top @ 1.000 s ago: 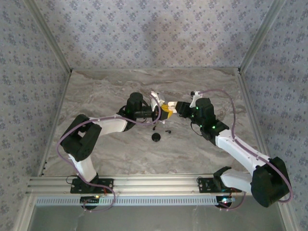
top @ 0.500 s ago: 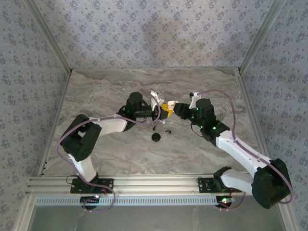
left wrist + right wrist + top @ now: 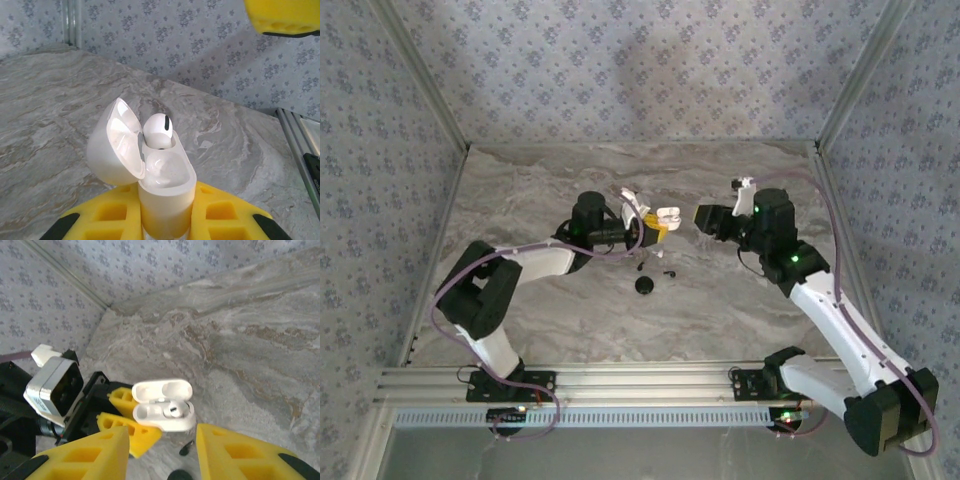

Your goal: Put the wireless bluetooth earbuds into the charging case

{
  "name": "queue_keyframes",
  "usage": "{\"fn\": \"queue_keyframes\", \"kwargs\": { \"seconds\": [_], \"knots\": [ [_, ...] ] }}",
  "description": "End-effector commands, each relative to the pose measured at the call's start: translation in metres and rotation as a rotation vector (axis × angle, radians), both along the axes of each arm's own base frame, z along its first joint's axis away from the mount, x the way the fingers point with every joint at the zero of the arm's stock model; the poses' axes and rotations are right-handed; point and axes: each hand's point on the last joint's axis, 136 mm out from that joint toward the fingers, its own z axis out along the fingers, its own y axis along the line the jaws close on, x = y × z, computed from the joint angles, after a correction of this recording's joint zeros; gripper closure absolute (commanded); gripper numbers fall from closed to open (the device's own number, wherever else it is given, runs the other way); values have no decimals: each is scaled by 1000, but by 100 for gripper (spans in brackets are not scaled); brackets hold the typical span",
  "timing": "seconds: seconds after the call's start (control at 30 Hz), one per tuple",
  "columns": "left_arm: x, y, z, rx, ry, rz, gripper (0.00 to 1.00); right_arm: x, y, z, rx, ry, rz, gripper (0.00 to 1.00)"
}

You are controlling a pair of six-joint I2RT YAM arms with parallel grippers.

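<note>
My left gripper (image 3: pixel 165 220) is shut on the white charging case (image 3: pixel 167 195), holding it upright above the table with its lid (image 3: pixel 112 145) swung open. One white earbud (image 3: pixel 159 131) sits in the far socket; the near socket is hollow. From above, the case (image 3: pixel 667 214) is at the tip of the left gripper (image 3: pixel 655 226). My right gripper (image 3: pixel 705 217) hangs a short way to the right of the case, open, with nothing between its yellow fingers (image 3: pixel 235 450). Below the case (image 3: pixel 165 415), a tiny black bud with a short stem (image 3: pixel 186 447) lies on the table.
A round black disc (image 3: pixel 646 285) lies on the marble table (image 3: pixel 550 320) just in front of the small black bud (image 3: pixel 669 272), with another small dark bit (image 3: pixel 638 267) to its right. Patterned walls close in the back and both sides.
The right gripper has opened and drawn back to the right, away from the case, leaving the white earbud in it. The left gripper with the case has shifted slightly left.
</note>
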Motion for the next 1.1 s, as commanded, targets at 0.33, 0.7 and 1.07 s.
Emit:
{"fn": "queue_keyframes", "kwargs": {
  "seconds": [0.33, 0.7, 1.07],
  "knots": [
    [38, 80, -15, 62, 107, 291, 84, 15, 25, -108, -238, 519, -11, 60],
    [58, 140, -28, 96, 155, 486, 84, 40, 74, -178, -376, 786, -3, 60],
    [61, 152, -31, 111, 149, 513, 84, 43, 87, -235, -514, 922, 41, 54]
  ]
}}
